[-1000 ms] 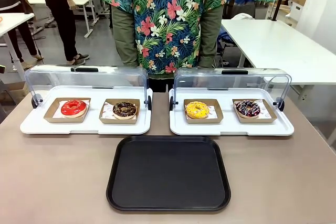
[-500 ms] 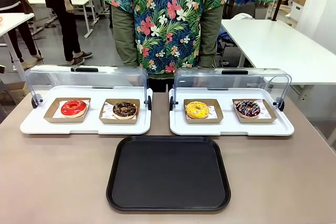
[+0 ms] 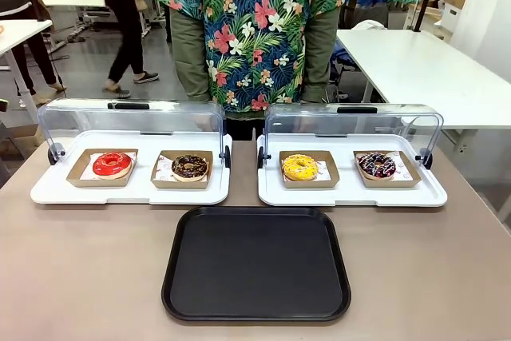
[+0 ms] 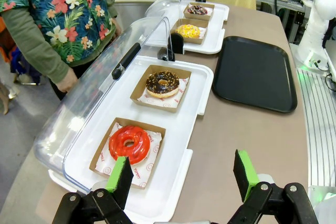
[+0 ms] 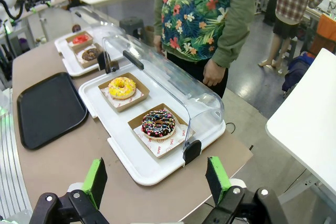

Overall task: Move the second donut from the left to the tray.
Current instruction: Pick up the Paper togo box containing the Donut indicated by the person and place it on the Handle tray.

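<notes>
Nothing on the tabletop point(image 3: 80, 277) has shifted (only a passer-by point(image 3: 124, 5) beyond it), so work hasn't begun. The second donut point(image 3: 189, 167) sits just left of centre and the tray point(image 3: 255, 265) lies bare at the near edge. The left hand point(image 4: 184, 167) and right hand point(image 5: 156, 176) both gape, empty.

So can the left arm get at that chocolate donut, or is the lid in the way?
Probably yes. The clear lid is swung back, so the chocolate donut lies uncovered, and the left arm's fingers stand open with nothing between them and it.

The chocolate-glazed, pale-sprinkled ring donut point(image 3: 189, 167) sits in its cardboard holder point(image 3: 162, 180), beyond the flat black tray point(image 3: 256, 265)
</notes>
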You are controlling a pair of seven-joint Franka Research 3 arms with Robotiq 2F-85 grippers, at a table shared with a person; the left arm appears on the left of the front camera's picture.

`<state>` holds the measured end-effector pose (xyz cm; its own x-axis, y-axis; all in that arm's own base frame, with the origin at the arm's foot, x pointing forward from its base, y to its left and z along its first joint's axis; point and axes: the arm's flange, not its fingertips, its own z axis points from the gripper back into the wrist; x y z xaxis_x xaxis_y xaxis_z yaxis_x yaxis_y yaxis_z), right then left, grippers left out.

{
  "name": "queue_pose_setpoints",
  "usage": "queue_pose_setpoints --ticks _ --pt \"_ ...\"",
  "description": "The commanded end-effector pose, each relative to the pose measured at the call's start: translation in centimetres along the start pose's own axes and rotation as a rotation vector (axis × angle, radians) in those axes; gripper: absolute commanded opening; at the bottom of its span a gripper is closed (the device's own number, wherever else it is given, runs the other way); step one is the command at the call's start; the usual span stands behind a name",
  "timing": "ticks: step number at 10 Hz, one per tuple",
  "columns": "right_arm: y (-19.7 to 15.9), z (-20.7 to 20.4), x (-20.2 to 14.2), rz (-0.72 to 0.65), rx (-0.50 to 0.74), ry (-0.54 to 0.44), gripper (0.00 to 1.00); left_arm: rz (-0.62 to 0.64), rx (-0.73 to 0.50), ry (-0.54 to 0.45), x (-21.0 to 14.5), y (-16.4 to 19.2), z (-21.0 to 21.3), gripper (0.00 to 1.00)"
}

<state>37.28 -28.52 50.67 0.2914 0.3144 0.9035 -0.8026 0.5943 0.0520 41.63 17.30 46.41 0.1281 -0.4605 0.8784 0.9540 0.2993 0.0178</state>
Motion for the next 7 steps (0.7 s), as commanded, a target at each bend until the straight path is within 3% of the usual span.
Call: queue_pose_setpoints --ticks 1,7 --pt "-0.06 -0.01 0.13 0.008 -0.001 -0.014 1.00 0.003 -0.004 0.004 0.16 -0.05 0.12 1.00" --pt "-0.06 -0.01 0.13 0.008 -0.001 -0.014 1.00 0.003 -0.004 0.004 0.16 -0.05 0.12 1.00"
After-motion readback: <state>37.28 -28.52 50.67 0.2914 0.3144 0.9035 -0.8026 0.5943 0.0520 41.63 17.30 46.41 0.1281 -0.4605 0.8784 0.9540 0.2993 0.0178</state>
